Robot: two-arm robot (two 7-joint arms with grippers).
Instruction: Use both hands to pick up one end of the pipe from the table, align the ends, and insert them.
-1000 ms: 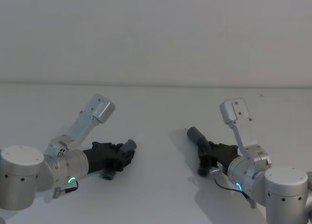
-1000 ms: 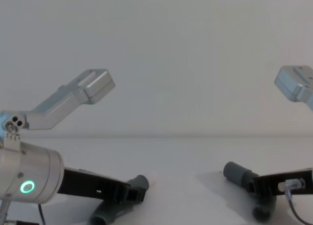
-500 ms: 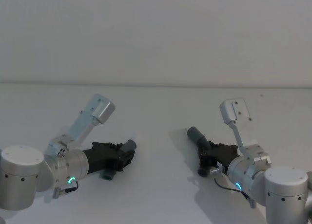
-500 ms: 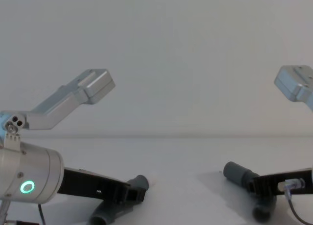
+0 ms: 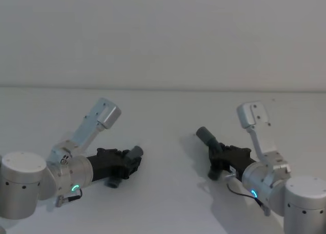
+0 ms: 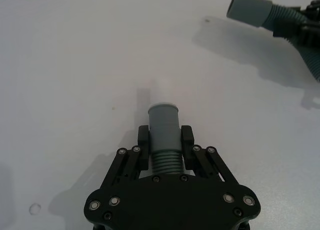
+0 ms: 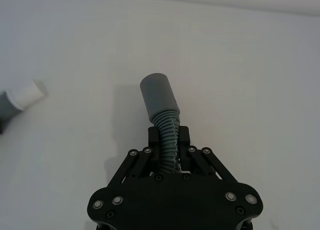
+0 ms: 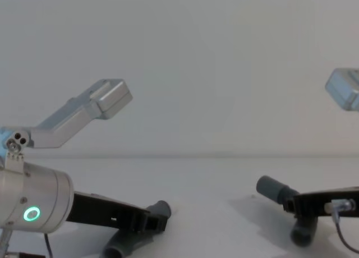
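Note:
The pipe lies in two pieces above the white table (image 5: 163,117). My left gripper (image 5: 131,162) (image 6: 165,146) (image 8: 156,222) is shut on the smooth grey cuff of one piece; the white tip (image 7: 27,95) points toward the middle. My right gripper (image 5: 218,156) (image 7: 169,139) (image 8: 296,204) is shut on the ribbed body of the other piece, whose wider grey socket cuff (image 7: 159,95) (image 5: 206,135) (image 8: 269,189) sticks out up and inward. The two ends face each other with a wide gap between them.
A plain white wall rises behind the table's far edge (image 5: 163,88). A silver camera bracket stands up from each wrist, the left bracket (image 5: 102,114) and the right bracket (image 5: 254,116). Each piece's loose rear end (image 8: 119,248) (image 8: 303,233) hangs below its gripper.
My right gripper has risen a little, carrying its pipe piece with it. The left arm and its piece have not moved.

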